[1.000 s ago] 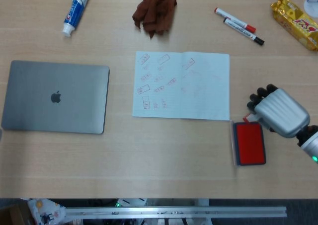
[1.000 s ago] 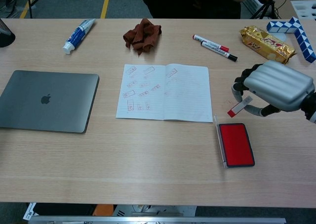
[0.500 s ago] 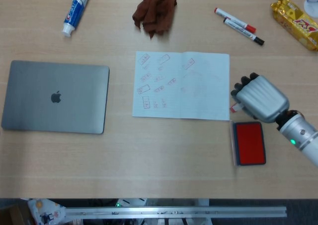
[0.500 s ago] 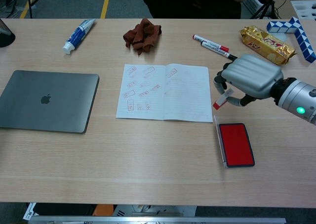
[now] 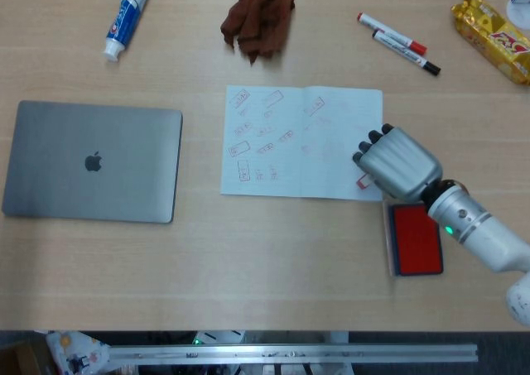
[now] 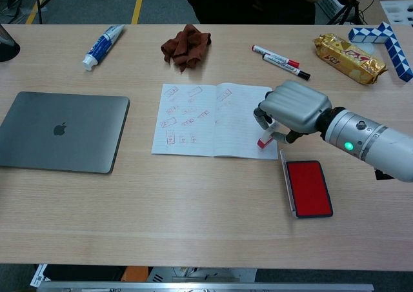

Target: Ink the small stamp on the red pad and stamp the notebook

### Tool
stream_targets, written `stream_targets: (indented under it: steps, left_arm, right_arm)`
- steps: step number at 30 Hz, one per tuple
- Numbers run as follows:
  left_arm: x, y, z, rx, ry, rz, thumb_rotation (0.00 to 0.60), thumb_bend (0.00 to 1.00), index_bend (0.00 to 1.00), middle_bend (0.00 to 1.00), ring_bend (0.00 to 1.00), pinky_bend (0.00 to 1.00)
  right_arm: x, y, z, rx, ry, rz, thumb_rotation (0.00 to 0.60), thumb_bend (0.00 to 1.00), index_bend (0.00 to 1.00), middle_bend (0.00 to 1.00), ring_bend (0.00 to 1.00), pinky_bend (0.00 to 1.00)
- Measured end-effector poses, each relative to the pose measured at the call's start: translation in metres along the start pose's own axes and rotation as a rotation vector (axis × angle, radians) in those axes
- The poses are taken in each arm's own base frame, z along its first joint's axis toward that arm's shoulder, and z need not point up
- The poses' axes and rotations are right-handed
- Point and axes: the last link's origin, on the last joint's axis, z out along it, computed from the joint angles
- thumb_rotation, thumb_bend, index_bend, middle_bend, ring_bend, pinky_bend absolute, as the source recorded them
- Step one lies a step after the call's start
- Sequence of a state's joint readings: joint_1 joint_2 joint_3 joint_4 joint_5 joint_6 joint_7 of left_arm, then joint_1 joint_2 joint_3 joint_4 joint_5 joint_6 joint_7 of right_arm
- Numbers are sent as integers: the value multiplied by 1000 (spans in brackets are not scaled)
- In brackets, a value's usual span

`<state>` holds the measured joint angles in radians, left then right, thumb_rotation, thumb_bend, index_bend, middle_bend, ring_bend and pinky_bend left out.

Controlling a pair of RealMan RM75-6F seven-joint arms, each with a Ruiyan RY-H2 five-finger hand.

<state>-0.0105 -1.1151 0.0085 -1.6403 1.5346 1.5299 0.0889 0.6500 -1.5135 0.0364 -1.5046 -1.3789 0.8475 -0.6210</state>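
Note:
The open notebook lies at the table's middle, its left page full of red stamp marks. My right hand hovers over the right page's lower right corner and holds the small stamp, red end pointing down at the paper. Whether the stamp touches the page is unclear. The red ink pad lies open just right of the notebook, below the hand. My left hand is out of both views.
A closed grey laptop lies at the left. Along the far side are a toothpaste tube, a brown cloth, two markers and a yellow snack pack. A blue-white folding puzzle is at the far right.
My right hand has carried the stamp leftward from above the ink pad onto the notebook's right page. Nothing else has moved.

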Motion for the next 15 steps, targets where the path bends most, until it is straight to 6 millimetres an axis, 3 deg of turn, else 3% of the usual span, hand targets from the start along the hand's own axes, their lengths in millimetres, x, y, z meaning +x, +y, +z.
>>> stream_targets:
  steps: [15]
  left_arm:
    - [-3, -6, -2, 15, -7, -3, 600, 286, 0, 0, 0, 43]
  right_arm:
    - [-10, -10, 10, 13, -24, -52, 600, 362, 723, 518, 383, 428]
